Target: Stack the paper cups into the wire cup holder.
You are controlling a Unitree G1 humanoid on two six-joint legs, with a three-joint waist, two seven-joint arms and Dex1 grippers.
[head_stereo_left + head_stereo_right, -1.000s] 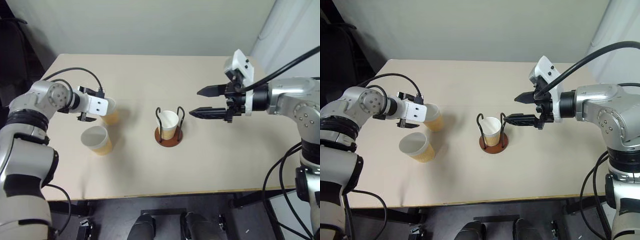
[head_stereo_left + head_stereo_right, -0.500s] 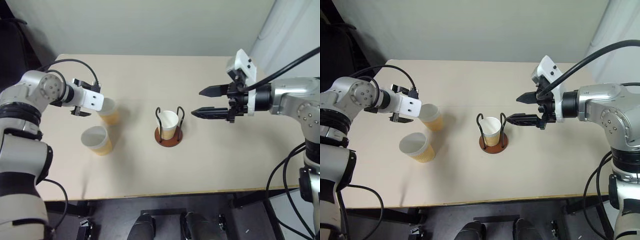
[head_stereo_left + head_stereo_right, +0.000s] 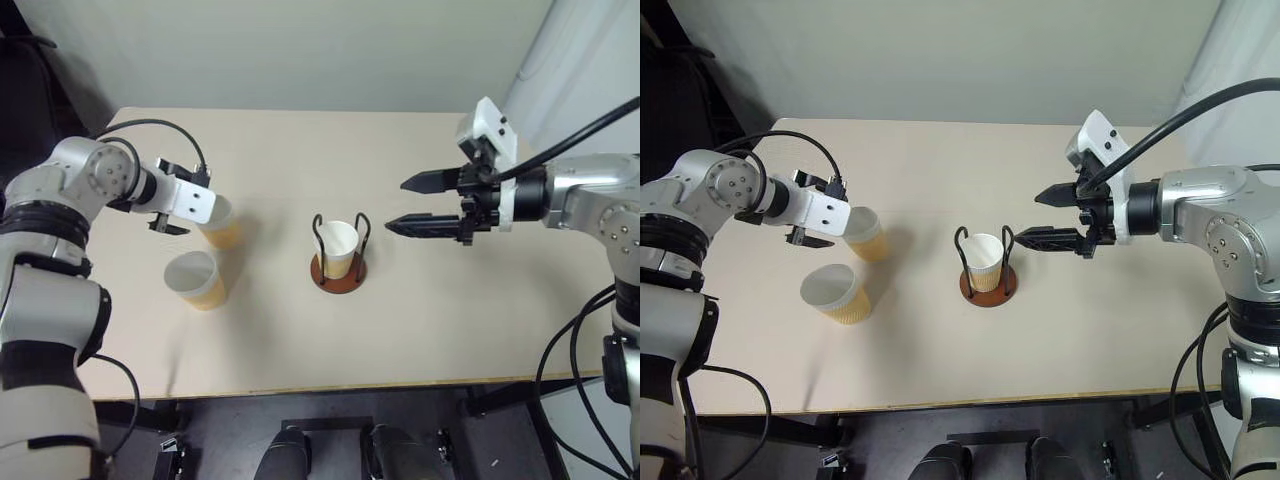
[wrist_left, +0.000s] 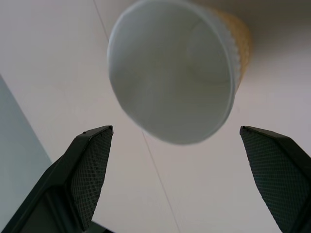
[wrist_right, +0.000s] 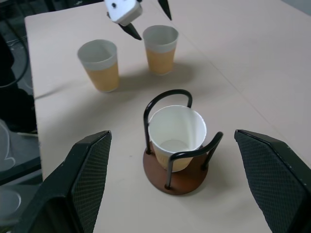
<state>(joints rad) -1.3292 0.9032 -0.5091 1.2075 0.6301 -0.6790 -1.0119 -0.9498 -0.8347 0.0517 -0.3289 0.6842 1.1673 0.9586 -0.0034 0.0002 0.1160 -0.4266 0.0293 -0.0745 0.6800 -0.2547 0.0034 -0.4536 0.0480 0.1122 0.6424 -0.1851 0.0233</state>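
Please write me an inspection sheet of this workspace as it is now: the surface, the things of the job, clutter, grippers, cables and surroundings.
Surface: beige table, bare apart from the job's things.
Job's things: one paper cup stands upright inside the wire cup holder; two more cups stand on the table at the robot's left, the far cup and the near cup, apart from each other.
Clutter: nothing seen.
Grippers: left gripper open, hovering at the far cup, not holding it; right gripper open and empty, beside the holder.
Cables: black cables on both arms.
Surroundings: pale wall behind, dark floor below.
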